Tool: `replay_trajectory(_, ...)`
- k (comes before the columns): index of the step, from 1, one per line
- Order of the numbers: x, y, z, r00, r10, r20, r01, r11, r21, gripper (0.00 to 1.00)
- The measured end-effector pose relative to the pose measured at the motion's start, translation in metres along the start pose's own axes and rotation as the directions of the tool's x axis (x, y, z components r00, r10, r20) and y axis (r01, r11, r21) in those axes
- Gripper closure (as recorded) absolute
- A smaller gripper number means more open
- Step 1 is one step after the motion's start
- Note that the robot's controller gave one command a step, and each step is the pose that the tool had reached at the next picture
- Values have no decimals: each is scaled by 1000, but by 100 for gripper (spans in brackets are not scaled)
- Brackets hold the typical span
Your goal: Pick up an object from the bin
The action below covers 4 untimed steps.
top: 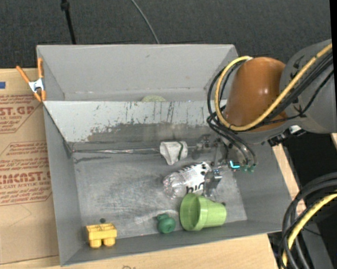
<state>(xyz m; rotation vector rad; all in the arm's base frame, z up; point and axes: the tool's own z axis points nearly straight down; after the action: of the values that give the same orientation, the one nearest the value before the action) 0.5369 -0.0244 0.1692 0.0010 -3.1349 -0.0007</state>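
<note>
The claw (216, 176), whose spread cannot be told, is placed at the crumpled clear bottle's (186, 181) 3 o'clock end; the approach is judged nearly done, and closing is called for next.

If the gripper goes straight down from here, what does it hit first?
Probably the right end of the crumpled clear plastic bottle, just under the gripper; depth is hard to judge.

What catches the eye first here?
The arm's orange cover looms at the right, looped with cables. Below it the gripper hangs over crumpled clear plastic mid-bin. A green cup lies on its side by the lower wall, a yellow block in the lower-left corner.
</note>
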Motion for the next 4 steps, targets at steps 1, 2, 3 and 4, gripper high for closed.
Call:
replay_trajectory(1, -2, 0, -4, 1000, -1, 7, 1, 1000, 0, 0)
replay_trajectory(2, -7, -7, 14, 990, -137, 15, 137, 991, 2, 0)
replay_trajectory(3, -21, -33, 48, 933, -359, 9, 359, 933, 3, 0)
replay_trajectory(4, -20, 12, 88, 986, 166, 19, -166, 986, 5, 100)
